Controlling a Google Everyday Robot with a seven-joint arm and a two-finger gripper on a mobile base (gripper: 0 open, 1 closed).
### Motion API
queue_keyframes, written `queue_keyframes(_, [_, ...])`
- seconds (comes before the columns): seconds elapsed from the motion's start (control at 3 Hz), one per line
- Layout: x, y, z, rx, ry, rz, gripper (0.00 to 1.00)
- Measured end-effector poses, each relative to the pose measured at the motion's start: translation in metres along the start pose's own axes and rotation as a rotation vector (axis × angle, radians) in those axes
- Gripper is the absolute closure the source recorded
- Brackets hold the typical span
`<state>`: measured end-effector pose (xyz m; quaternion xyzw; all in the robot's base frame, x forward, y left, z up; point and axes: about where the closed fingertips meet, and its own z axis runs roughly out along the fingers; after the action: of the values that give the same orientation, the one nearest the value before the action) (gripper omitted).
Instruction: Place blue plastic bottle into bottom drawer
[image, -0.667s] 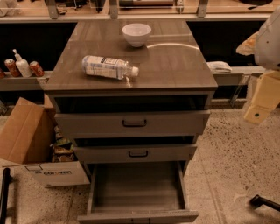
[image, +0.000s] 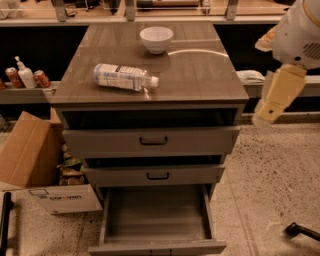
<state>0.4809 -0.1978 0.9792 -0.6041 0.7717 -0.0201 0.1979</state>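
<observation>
The pale yellow gripper (image: 274, 97) hangs off the cabinet's right side, well apart from the bottle. It is fully open, and nothing shows in its hold. At far left an open cardboard box (image: 25, 150) stands beside the cabinet. The clear, blue-labelled plastic bottle (image: 125, 77) lies on its side on the wood-grain cabinet top (image: 205, 75), near the front-left edge. It looks light, smooth and apt to roll, so gripping across the labelled middle seems safest. A white bowl (image: 156, 39) sits behind, apart. Below, the 2 upper drawers (image: 152, 141) jut slightly, and the grey bottom drawer (image: 157, 247) stands pulled out, open from above.
</observation>
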Motion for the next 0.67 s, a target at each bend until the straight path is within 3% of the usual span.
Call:
queue_keyframes(0.33, [-0.040, -0.028, 0.017, 0.009, -0.072, -0.012, 0.00])
queue_keyframes(0.67, [-0.085, -0.045, 0.053, -0.016, -0.135, -0.020, 0.00])
